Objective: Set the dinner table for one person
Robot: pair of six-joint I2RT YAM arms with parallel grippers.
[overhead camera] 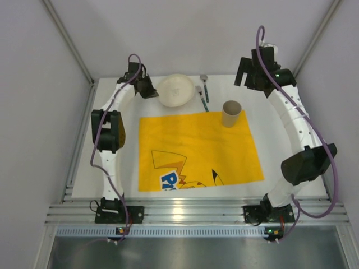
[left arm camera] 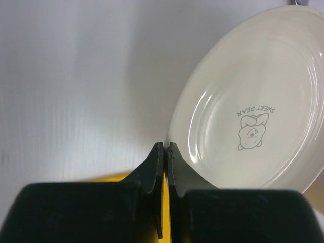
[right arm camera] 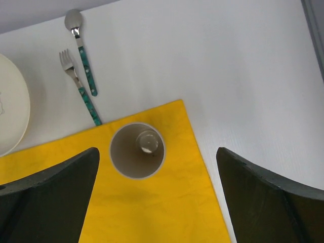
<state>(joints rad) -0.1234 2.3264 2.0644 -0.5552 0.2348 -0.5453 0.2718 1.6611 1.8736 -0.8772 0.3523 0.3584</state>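
Note:
The white dinner table carries a yellow printed cloth. A cream plate with a bear print lies at the back, off the cloth. My left gripper is shut on the plate's left rim; in the left wrist view its tips sit against the edge of the plate. A tan cup stands upright on the cloth's back right corner. My right gripper is wide open, high above the cup in the right wrist view.
A fork and a spoon with green handles lie side by side between plate and cup, also in the right wrist view (fork, spoon). A ribbed aluminium rail runs along the near edge. White walls enclose the table.

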